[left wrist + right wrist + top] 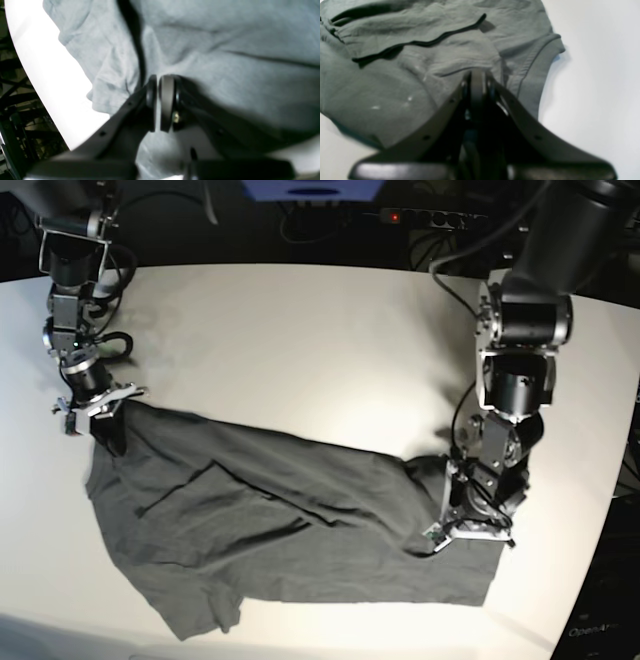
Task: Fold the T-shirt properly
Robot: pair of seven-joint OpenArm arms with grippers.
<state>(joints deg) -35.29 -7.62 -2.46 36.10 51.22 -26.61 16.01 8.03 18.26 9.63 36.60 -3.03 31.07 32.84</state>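
Note:
The dark grey T-shirt lies wrinkled across the near half of the white table, stretched from left to right. My right gripper, at the left of the base view, is shut on the cloth's upper left corner. In the right wrist view the right gripper pinches a ridge of T-shirt beside a hemmed sleeve. My left gripper is shut on a raised fold near the shirt's right end. In the left wrist view the left gripper has its pads pressed together on the T-shirt.
The table's curved edge runs close to the left gripper, with dark framework beyond it. A power strip and cables lie behind the table's far edge. The shirt's lower hem reaches near the front edge.

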